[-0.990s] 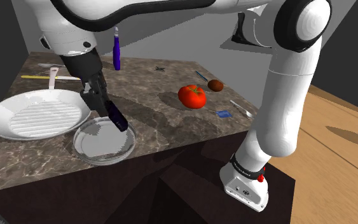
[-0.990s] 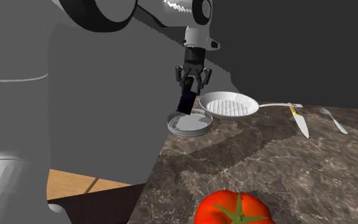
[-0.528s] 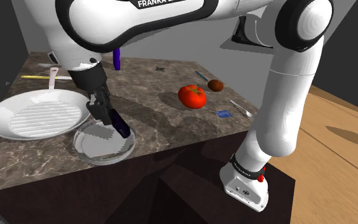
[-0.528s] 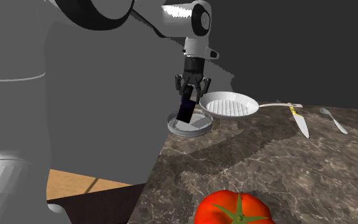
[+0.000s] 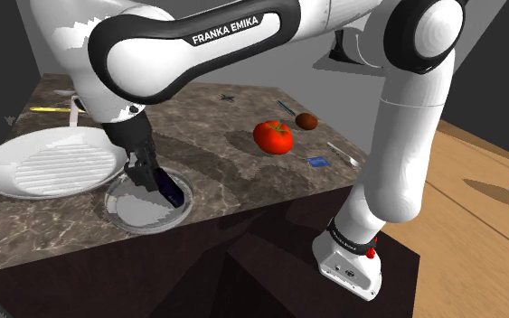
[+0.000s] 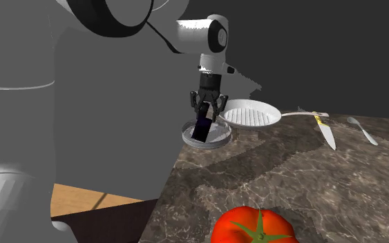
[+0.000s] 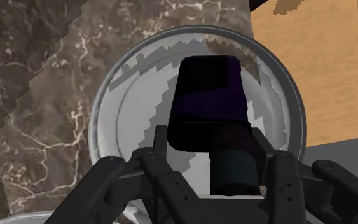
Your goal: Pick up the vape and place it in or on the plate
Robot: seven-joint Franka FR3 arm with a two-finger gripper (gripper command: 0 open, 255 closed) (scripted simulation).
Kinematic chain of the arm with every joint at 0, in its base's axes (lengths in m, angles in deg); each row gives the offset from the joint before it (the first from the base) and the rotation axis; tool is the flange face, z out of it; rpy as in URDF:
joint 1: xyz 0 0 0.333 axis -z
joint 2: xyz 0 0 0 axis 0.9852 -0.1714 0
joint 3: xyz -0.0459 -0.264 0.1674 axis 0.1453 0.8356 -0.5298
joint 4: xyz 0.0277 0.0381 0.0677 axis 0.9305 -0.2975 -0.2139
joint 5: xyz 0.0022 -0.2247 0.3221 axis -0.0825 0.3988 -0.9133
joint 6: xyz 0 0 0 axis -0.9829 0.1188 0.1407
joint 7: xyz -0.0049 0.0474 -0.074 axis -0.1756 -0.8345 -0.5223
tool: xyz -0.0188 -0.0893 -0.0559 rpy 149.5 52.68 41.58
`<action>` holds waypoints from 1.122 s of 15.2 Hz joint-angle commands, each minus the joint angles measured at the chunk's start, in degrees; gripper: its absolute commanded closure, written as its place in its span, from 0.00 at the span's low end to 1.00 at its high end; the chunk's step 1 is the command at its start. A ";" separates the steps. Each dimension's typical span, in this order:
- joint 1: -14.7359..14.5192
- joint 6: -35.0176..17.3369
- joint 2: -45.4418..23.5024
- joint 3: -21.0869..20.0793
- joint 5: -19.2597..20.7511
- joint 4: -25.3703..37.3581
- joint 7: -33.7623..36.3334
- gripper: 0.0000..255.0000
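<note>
One dark purple vape [image 7: 208,102], a boxy body with a black round stub at the gripped end, hangs tilted over the grey plate [image 7: 107,108] at a corner of the bench [image 5: 234,167]. We see the fingers [image 7: 160,167] clasped on that stub, so the gripper [image 5: 151,173] holds it. Its free end sits low inside the plate's rim; we cannot tell whether it touches. The white arm [image 5: 243,32] arches from the stand across to the shoulder view's left, hand pointing steeply down.

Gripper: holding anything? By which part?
Yes. The gripper clasps the dark purple vape by its narrower cylindrical end, wider body pointing toward the plate.
</note>
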 commanded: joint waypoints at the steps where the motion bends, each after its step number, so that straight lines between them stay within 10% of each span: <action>1: 0.05 -0.41 -0.16 0.08 0.06 -0.65 0.10 1.00; 7: 0.07 -0.40 -0.17 0.06 0.07 -0.64 0.10 1.00; 8: 0.02 -0.39 -0.27 0.06 0.11 -0.55 0.16 0.00; 17: -1.16 7.11 -1.14 -0.25 0.09 7.74 -0.02 0.00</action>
